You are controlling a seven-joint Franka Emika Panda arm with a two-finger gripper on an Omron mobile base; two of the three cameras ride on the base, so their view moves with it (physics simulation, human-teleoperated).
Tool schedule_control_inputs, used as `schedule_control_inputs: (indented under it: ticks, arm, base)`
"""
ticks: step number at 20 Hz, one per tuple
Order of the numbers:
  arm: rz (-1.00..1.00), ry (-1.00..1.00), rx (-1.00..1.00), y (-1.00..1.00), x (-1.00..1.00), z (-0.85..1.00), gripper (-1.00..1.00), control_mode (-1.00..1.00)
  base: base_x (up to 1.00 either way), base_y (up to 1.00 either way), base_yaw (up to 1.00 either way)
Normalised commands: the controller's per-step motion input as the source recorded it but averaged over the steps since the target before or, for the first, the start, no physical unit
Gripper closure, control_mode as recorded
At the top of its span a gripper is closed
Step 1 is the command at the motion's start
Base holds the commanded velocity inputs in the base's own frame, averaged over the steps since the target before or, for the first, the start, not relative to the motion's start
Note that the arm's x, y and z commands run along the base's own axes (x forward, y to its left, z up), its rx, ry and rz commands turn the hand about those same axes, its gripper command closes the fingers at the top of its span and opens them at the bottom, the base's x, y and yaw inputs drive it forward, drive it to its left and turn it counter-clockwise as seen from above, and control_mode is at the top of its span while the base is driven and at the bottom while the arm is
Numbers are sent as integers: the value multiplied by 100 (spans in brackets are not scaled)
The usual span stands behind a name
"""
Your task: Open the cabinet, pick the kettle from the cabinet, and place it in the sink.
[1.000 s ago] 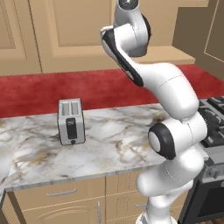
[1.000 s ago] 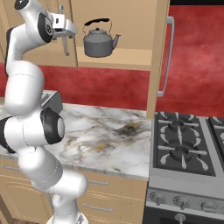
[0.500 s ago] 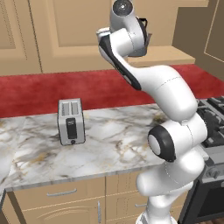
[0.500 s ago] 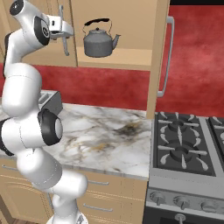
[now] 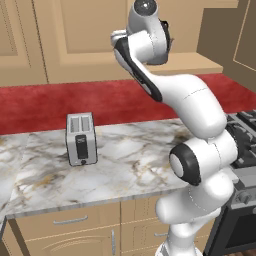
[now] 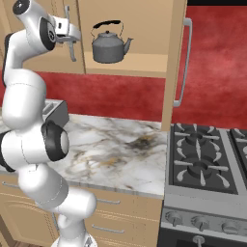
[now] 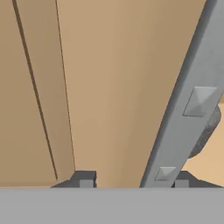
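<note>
I am working the cabinet-opening step: my fingers (image 7: 86, 180) are standing partly apart astride the left door's bar handle (image 7: 188, 98), not visibly clamped, while the kettle (image 6: 110, 45) is sitting on the exposed cabinet (image 6: 140, 29) shelf; next, judged, closing and pulling.

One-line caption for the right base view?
Arm's tool at the left cabinet door's handle; kettle waits on the open shelf.
</note>
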Motion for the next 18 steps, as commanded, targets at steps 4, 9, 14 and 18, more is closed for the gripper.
schedule_control_inputs:
  ticks: [4, 9, 14, 18]
  arm:
    - [7, -3, 19, 6, -25, 3, 100, -100]
    - [8, -9, 15, 13, -34, 3, 100, -100]
    - [5, -9, 6, 22, -42, 3, 100, -100]
    - [0, -9, 0, 29, -45, 1, 100, -100]
  base:
    - [0, 0, 0]
    - [0, 0, 0]
    - [0, 0, 0]
    - [0, 0, 0]
